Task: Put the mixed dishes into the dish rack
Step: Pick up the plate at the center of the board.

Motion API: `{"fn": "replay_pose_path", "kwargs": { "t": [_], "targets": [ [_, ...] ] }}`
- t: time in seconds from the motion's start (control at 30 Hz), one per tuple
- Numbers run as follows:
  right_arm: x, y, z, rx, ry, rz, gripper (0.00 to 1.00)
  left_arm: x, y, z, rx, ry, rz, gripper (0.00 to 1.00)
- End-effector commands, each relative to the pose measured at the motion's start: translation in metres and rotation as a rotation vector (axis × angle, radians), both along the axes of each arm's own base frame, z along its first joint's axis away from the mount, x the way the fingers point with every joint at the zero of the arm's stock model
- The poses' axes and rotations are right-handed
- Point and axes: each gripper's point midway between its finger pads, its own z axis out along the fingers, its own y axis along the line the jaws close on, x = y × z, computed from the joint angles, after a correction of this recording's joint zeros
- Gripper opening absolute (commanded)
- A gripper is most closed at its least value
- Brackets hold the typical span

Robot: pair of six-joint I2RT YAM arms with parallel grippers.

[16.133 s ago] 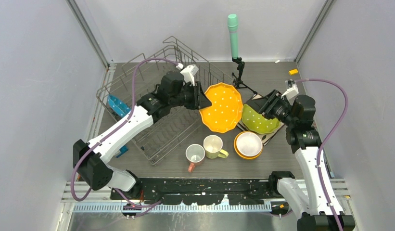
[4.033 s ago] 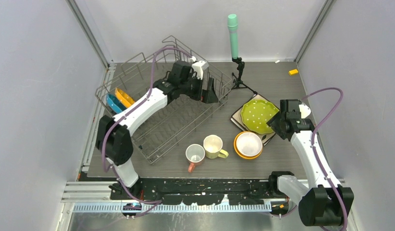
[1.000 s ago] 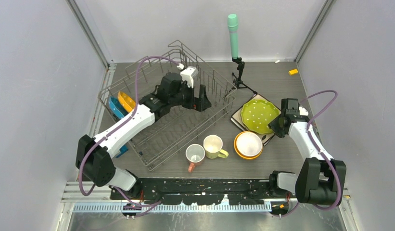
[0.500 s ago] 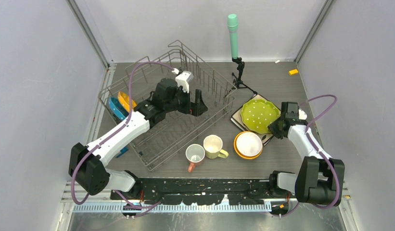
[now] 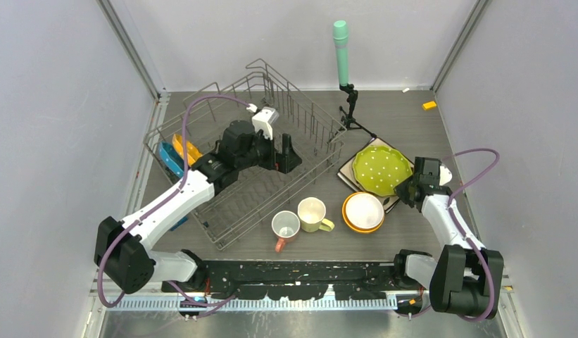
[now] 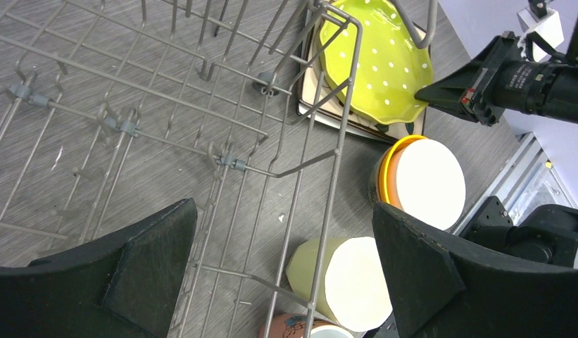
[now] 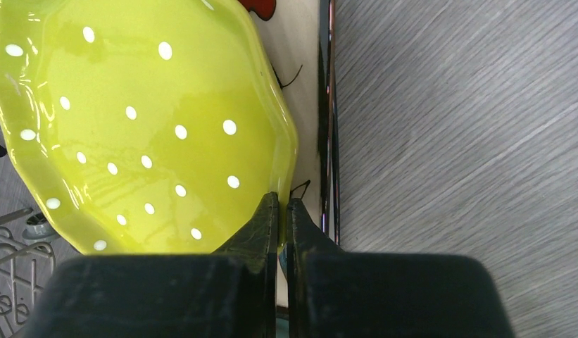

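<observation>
Rim of yellow-green plate [image 7: 145, 120] nipped in right tool [image 7: 284, 205] — atop square plate [image 7: 305, 84]

No writing can be read; the white square plate [image 7: 305, 70] shows only unclear red-black marks.

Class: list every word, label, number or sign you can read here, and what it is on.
None legible.
The white square plate under the yellow-green plate shows a red patch and thin black lines, no letters.
The pink mug bears a small print, too small to read.
</observation>
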Motion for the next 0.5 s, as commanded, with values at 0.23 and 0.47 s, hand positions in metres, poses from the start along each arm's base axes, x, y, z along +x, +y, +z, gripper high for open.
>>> {"fn": "replay_pose_path", "kwargs": {
  "t": [0.23, 0.47],
  "targets": [
    [-0.010, -0.008, 0.000, -0.010, -0.027, -0.069, 0.00, 0.003, 0.008, 0.027, -0.054, -0.098, 0.053, 0.98],
    [0.001, -0.005, 0.009, 0.027, -0.177, -0.091, 0.00, 0.004, 0.008, 0.026, -0.060, -0.094, 0.058, 0.98]
  ]
}}
